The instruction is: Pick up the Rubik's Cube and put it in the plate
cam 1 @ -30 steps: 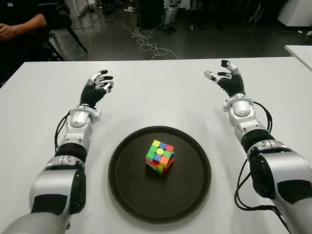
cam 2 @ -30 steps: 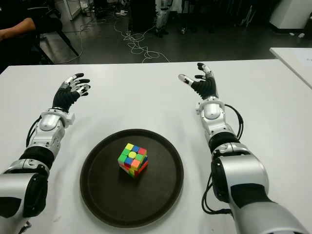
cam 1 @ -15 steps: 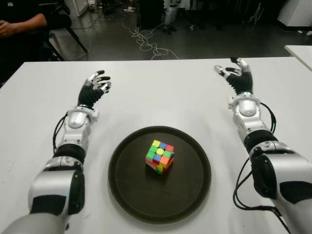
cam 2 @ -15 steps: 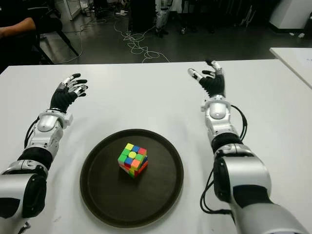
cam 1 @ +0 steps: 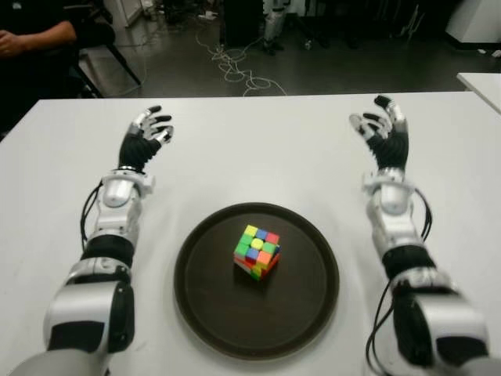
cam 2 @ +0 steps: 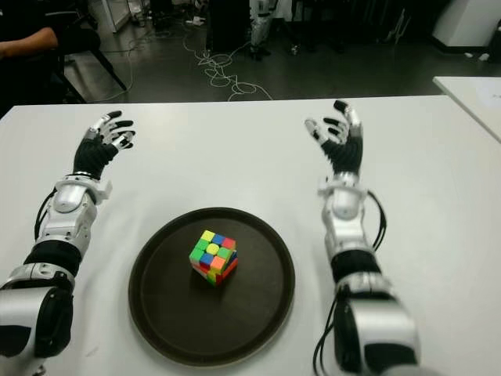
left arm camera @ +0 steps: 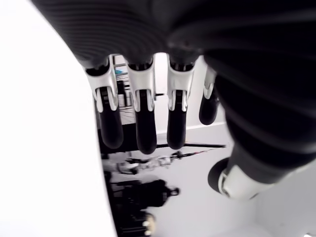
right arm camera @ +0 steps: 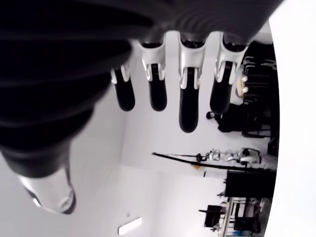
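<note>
The Rubik's Cube (cam 1: 257, 251) sits near the middle of the round dark plate (cam 1: 203, 290) on the white table, free of both hands. My left hand (cam 1: 145, 137) is raised over the table to the far left of the plate, fingers (left arm camera: 143, 123) spread and empty. My right hand (cam 1: 381, 133) is up at the far right of the plate, palm turned inward, fingers (right arm camera: 187, 103) spread with nothing in them. Both wrist views show only straight fingers and the room behind.
The white table (cam 1: 258, 149) stretches wide around the plate. A person's arm (cam 1: 35, 35) shows at the far left beyond the table edge. Cables (cam 1: 235, 66) lie on the dark floor behind. Another table corner (cam 1: 481, 82) shows at the right.
My right hand has moved right and turned more upright, its fingers straightening. My left hand has drifted left and slightly farther away. The cube has stayed still in the plate.
</note>
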You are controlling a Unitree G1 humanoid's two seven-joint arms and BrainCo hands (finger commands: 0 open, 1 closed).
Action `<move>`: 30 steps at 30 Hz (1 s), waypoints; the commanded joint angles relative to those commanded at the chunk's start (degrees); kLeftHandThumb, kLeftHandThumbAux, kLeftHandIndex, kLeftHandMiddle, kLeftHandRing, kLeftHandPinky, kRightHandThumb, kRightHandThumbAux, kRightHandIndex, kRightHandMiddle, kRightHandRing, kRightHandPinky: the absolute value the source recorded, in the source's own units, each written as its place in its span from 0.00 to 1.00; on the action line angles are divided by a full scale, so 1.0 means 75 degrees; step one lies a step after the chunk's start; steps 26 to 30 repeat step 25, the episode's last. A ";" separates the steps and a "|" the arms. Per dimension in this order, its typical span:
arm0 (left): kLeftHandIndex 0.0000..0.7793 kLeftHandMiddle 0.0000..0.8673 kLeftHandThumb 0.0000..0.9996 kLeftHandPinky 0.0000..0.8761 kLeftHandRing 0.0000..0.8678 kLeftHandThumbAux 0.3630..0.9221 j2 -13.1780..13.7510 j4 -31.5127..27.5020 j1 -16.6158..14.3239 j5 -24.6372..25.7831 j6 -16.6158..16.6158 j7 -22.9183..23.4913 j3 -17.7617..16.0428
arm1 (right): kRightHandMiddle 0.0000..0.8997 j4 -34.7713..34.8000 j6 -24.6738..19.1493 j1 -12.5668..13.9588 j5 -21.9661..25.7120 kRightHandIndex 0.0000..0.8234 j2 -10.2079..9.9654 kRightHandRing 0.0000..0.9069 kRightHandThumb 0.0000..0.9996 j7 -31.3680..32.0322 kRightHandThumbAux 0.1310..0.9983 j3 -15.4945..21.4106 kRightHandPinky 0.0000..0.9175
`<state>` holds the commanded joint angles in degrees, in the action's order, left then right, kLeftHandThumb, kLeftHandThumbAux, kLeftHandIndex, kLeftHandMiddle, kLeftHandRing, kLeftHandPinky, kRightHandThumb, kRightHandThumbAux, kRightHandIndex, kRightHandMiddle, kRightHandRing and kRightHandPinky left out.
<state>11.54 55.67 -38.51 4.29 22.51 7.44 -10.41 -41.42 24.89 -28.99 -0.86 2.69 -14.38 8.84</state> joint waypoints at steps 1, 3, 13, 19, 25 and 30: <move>0.22 0.30 0.14 0.32 0.29 0.68 -0.0007 -0.0051 0.0031 0.0010 -0.0011 -0.0004 0.0002 | 0.31 0.0154 -0.0089 0.0126 -0.0001 0.28 -0.0031 0.31 0.17 0.0000 0.65 -0.0001 0.29; 0.22 0.30 0.14 0.32 0.29 0.68 -0.0029 -0.0154 0.0108 0.0014 -0.0031 -0.0018 0.0017 | 0.31 0.0319 -0.0279 0.0247 0.0025 0.28 -0.0053 0.31 0.18 0.0019 0.66 0.0026 0.29; 0.20 0.29 0.12 0.31 0.28 0.67 -0.0119 -0.0849 0.0695 -0.0029 -0.0183 -0.0028 0.0132 | 0.30 0.0625 -0.1061 0.0229 0.0021 0.27 -0.0122 0.30 0.20 0.0061 0.66 0.0009 0.29; 0.22 0.29 0.12 0.30 0.28 0.66 -0.0160 -0.1236 0.0928 -0.0063 -0.0341 -0.0050 0.0196 | 0.32 0.0379 -0.1022 0.0192 -0.0073 0.28 0.0006 0.30 0.22 0.0149 0.64 -0.0028 0.28; 0.22 0.30 0.12 0.31 0.29 0.65 -0.0244 -0.1527 0.1168 -0.0038 -0.0382 0.0004 0.0269 | 0.34 0.0257 -0.0827 0.0233 -0.0142 0.29 0.0072 0.32 0.23 0.0209 0.62 -0.0055 0.29; 0.22 0.30 0.12 0.31 0.29 0.65 -0.0244 -0.1527 0.1168 -0.0038 -0.0382 0.0004 0.0269 | 0.34 0.0257 -0.0827 0.0233 -0.0142 0.29 0.0072 0.32 0.23 0.0209 0.62 -0.0055 0.29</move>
